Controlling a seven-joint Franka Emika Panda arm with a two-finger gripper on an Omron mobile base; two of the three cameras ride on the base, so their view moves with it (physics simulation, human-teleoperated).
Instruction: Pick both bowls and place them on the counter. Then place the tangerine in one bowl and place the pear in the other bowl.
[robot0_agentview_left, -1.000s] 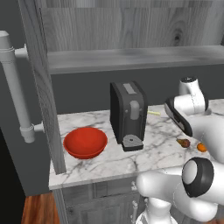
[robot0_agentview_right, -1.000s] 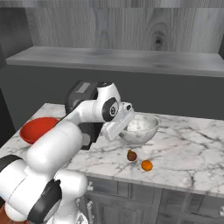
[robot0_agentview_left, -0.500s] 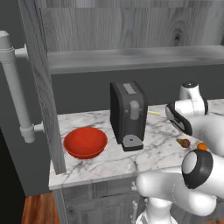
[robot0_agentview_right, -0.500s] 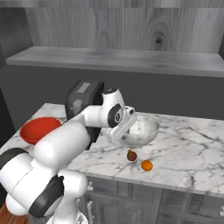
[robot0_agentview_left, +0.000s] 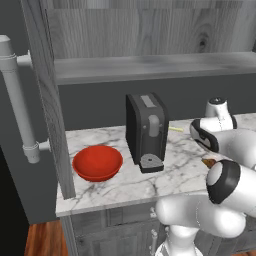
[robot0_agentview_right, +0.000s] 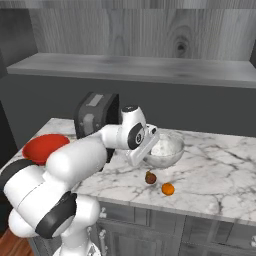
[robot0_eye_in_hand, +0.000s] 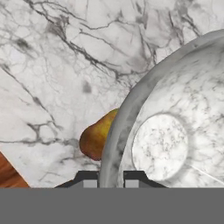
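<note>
My gripper is shut on the near rim of the white-grey marbled bowl, one fingertip inside and one outside. In the right base view this bowl sits low over the marble counter at the hand; I cannot tell if it touches. The brown pear lies just in front of it, partly under the rim in the hand view. The orange tangerine rests beside the pear near the counter's front edge. The red bowl stands on the counter's left end.
A dark coffee machine stands on the counter between the two bowls. A grey shelf board runs above the counter. A cabinet side panel and a white pipe stand at the far left.
The hand has turned and shifted slightly to the right with the marbled bowl still in its grip. The fruits and the red bowl have stayed put.
</note>
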